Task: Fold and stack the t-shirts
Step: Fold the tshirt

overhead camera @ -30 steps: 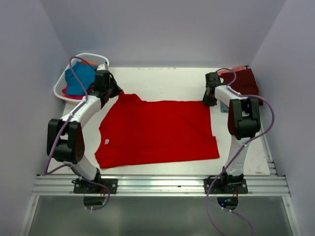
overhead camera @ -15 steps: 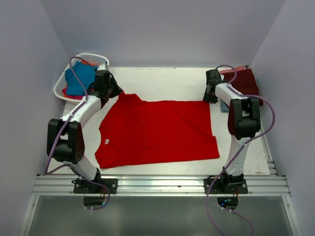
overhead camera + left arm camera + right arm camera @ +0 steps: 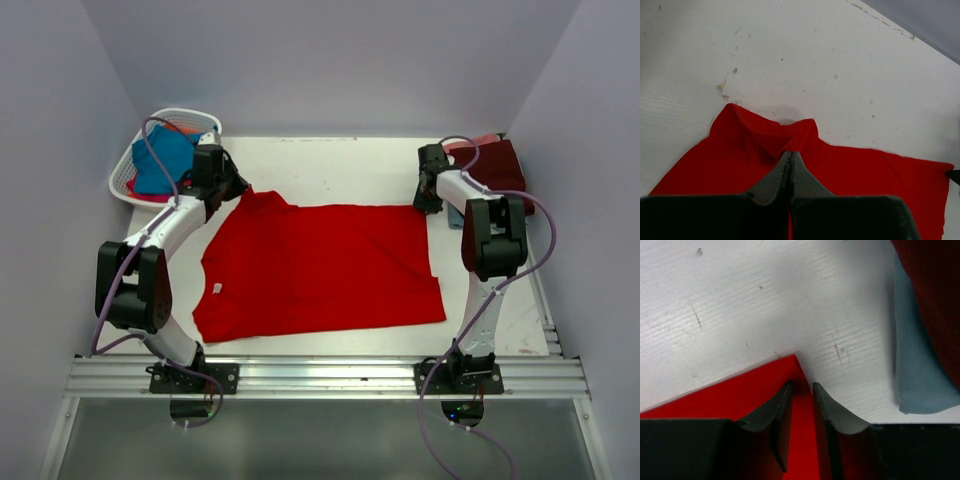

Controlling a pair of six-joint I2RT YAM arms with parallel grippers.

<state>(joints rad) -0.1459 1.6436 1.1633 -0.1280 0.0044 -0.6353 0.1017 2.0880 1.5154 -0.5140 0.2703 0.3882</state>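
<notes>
Straddling the red t-shirt (image 3: pixel 320 265) corner, right end effector (image 3: pixel 802 388) seems released; left end effector (image 3: pixel 791 156) grips its edge.

Two arms (image 3: pixel 165 228), white links, black joints, purple cables (image 3: pixel 551 238), black tapered pincer fingers (image 3: pixel 832 415)

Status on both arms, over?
Left end effector shut on red t-shirt, far corner. Right end effector open, straddling other far corner. Pale blue t-shirt beside, apart.

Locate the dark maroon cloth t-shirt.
The dark maroon cloth t-shirt sits at the white table's far right corner in the top view, atop a pale blue cloth t-shirt.
</notes>
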